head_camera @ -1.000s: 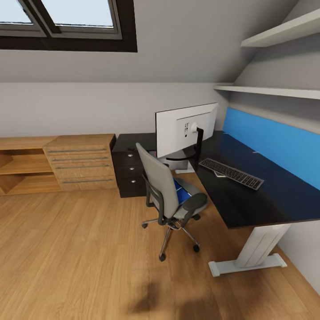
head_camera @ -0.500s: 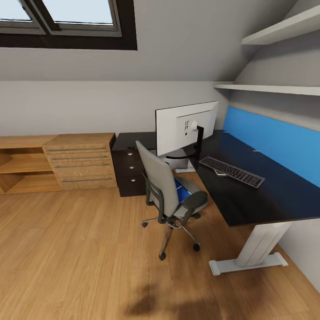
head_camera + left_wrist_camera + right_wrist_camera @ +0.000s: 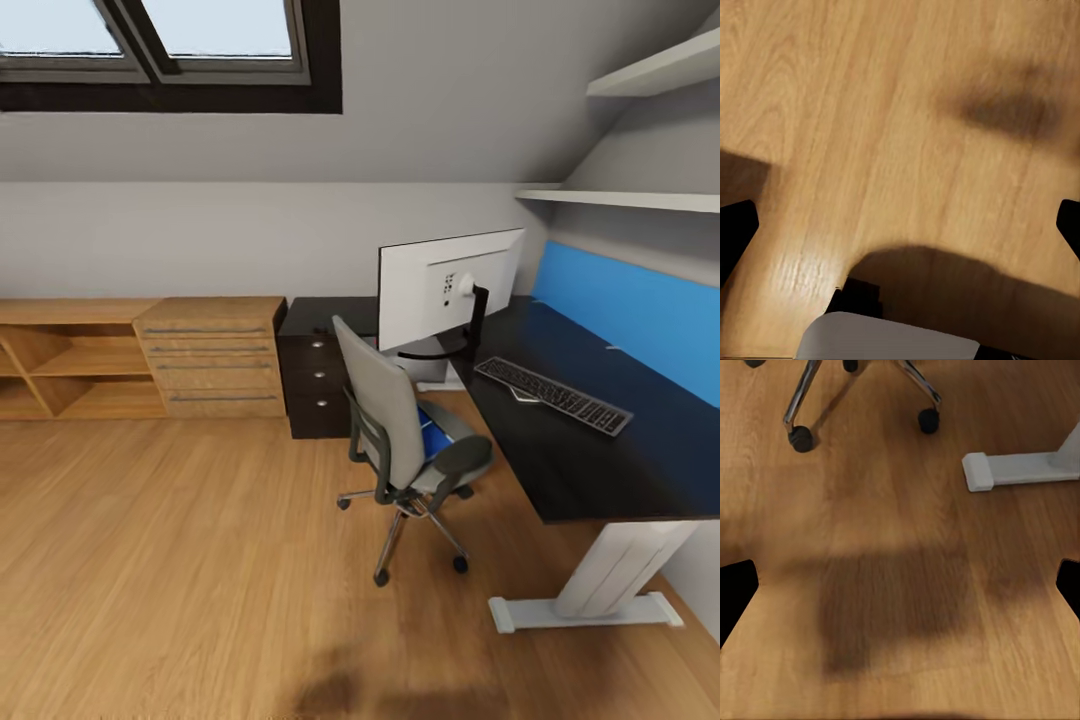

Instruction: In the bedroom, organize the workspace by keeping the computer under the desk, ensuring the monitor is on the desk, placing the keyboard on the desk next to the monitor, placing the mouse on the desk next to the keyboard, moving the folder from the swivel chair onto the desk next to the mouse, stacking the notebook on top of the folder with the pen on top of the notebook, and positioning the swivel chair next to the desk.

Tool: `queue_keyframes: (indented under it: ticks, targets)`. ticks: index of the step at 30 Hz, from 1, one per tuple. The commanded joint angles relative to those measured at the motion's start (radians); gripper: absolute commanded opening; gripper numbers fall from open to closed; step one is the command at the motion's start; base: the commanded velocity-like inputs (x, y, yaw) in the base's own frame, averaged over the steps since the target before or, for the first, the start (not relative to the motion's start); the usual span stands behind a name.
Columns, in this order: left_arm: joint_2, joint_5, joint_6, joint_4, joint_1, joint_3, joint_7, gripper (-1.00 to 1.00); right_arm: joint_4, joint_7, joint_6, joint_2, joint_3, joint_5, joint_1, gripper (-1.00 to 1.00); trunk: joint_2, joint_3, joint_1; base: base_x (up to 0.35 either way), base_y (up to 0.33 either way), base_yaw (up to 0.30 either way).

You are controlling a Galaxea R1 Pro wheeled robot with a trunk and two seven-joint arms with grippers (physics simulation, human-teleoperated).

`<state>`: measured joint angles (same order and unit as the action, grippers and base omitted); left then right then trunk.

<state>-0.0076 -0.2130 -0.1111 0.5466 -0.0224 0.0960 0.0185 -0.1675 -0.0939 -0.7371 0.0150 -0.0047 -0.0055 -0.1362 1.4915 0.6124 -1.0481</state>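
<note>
Beside the desk [image 3: 600, 470], folder [image 3: 433, 437] lies on chair [image 3: 400, 420] seat, monitor [image 3: 445, 285] and keyboard [image 3: 553, 395] up top; both grippers, empty, splayed wide over bare floor; chair may roll away if nudged.

- This is looking like a home attic room set up as a study: a sloping ceiling is running down under a skylight window [image 3: 170, 40].
- A black rectangular desk [image 3: 600, 450] with a blue back panel [image 3: 640, 310] is carrying a monitor [image 3: 445, 285] and a keyboard [image 3: 555, 395].
- A grey swivel chair [image 3: 400, 440] is standing just beside the desk; ahead of the right gripper [image 3: 900, 585], its casters are resting on the wood floor [image 3: 180, 560].
- An oak shelving unit [image 3: 140, 355], a black drawer cabinet [image 3: 315, 385] and wall shelves [image 3: 640, 200] are lining the walls.
</note>
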Motion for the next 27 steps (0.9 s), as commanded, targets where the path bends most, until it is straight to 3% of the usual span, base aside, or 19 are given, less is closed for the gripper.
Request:
queue_keyframes:
  ticks: [1,12,27]
  targets:
    - [-0.001,-0.008,-0.002,-0.001,-0.001,0.001,0.0,1.0,0.0,-0.003,-0.002,0.0,0.0,0.0,0.0,1.0,0.0,0.001,0.0,0.0,-0.157,0.265]
    - [0.0,-0.006,-0.002,-0.002,-0.001,0.002,0.001,1.0,0.0,-0.003,-0.003,-0.001,0.0,0.0,0.0,1.0,0.0,0.001,0.0,0.0,-0.229,0.273]
    - [-0.005,-0.008,-0.015,0.004,-0.001,0.005,0.008,1.0,0.0,-0.003,-0.002,0.0,0.0,0.001,0.0,1.0,0.007,0.007,-0.004,0.0,-0.033,0.273]
